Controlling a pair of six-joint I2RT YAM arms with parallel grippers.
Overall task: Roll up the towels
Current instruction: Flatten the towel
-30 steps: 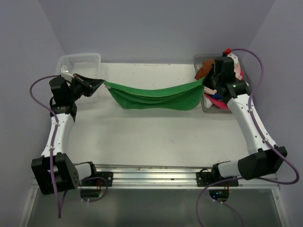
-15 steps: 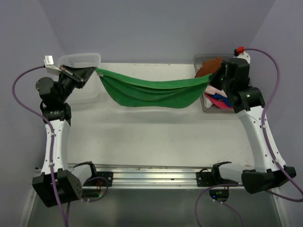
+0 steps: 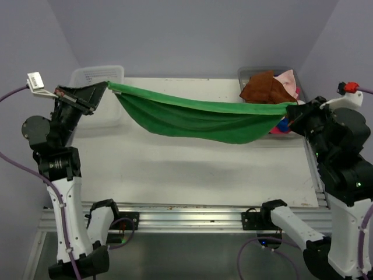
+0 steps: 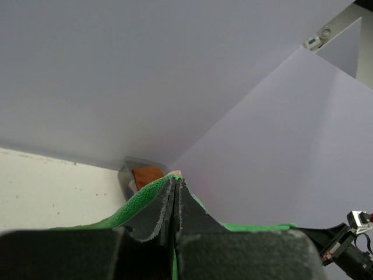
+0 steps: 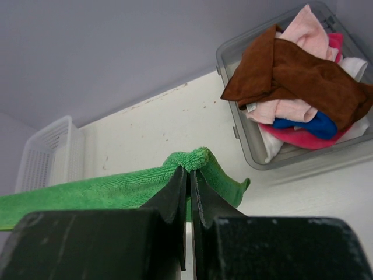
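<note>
A bright green towel (image 3: 198, 119) hangs stretched in the air above the table, sagging in the middle. My left gripper (image 3: 105, 87) is shut on its left corner, high over the white basket; in the left wrist view the green towel (image 4: 143, 195) pokes out around the pinched fingertips of the left gripper (image 4: 175, 181). My right gripper (image 3: 289, 108) is shut on the right corner, and in the right wrist view the green towel (image 5: 87, 192) bunches above the right gripper (image 5: 189, 172). Several other towels, rust brown (image 5: 297, 73), pale pink (image 5: 306, 29), blue, magenta and white, lie heaped in the grey tray (image 5: 256, 154).
A white mesh basket (image 3: 99, 76) stands at the back left corner of the table (image 3: 192, 169), also seen as the basket (image 5: 46, 151) in the right wrist view. The grey tray (image 3: 243, 76) is at the back right. Purple walls close in on three sides.
Both arms have risen and drawn apart toward the camera, lifting the green towel higher and pulling it out longer. The right gripper has moved away from the tray, uncovering the heap.
</note>
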